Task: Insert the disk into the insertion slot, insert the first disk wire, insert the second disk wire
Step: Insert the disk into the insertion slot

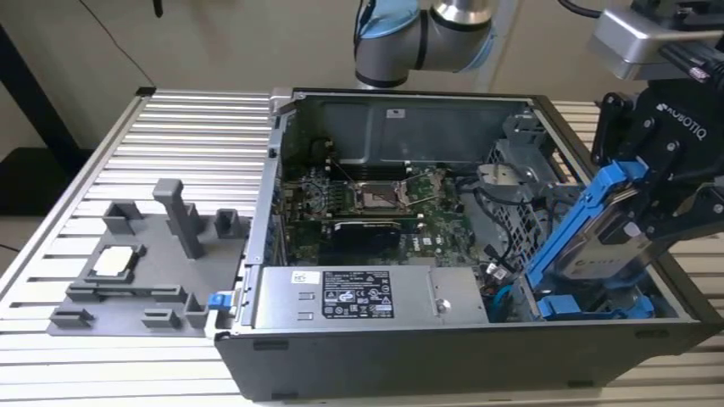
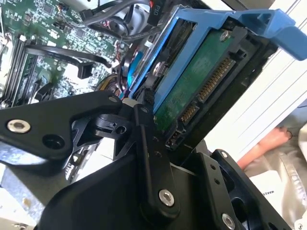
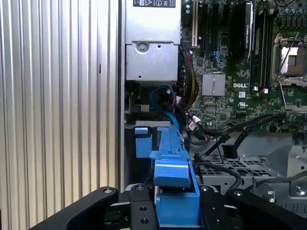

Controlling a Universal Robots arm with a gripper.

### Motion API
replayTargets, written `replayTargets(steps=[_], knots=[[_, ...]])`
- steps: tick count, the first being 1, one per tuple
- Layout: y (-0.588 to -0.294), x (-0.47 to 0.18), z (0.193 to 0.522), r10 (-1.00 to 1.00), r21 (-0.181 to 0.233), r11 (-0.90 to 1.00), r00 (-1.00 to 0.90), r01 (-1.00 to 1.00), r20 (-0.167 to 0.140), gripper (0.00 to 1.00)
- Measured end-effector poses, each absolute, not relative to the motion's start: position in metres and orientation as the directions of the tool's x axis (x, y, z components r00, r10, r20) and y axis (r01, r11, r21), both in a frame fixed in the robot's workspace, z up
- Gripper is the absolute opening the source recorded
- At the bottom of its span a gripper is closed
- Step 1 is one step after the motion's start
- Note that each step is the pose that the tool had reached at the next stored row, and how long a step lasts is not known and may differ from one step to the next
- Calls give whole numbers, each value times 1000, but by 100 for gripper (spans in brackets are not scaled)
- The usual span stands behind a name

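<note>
My gripper [image 1: 662, 212] is shut on the disk [image 1: 611, 229], a silver drive in a bright blue carrier. The disk hangs steeply tilted over the right front corner of the open computer case. Its lower end reaches down toward the blue-edged insertion slot [image 1: 588, 305] of the drive cage. In the second wrist view a black finger [image 2: 148, 139] presses on the disk [image 2: 201, 81], whose green board and connector pins face the camera. The first wrist view looks along the carrier's edge [image 3: 175, 167] toward the slot [image 3: 143, 139]. A blue wire [image 3: 160, 96] and loose black wires [image 3: 225, 139] lie beside the cage.
The case holds a silver power supply [image 1: 339, 297] at the front and a green motherboard [image 1: 374, 195] behind it. A perforated grey cage wall [image 3: 230, 165] lies beside the slot. A grey fixture plate [image 1: 136, 254] with upright posts sits on the ribbed aluminium table [image 1: 192, 127] at the exterior view's left.
</note>
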State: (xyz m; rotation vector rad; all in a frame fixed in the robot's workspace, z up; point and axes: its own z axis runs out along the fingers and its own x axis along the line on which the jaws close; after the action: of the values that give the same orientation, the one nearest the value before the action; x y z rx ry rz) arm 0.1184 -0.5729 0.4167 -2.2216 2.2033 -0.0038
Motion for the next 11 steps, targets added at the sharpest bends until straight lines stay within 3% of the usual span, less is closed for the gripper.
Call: replayTargets(steps=[11], knots=[[-574, 120, 403, -1000, -11, -8, 8, -1000, -10, 33]])
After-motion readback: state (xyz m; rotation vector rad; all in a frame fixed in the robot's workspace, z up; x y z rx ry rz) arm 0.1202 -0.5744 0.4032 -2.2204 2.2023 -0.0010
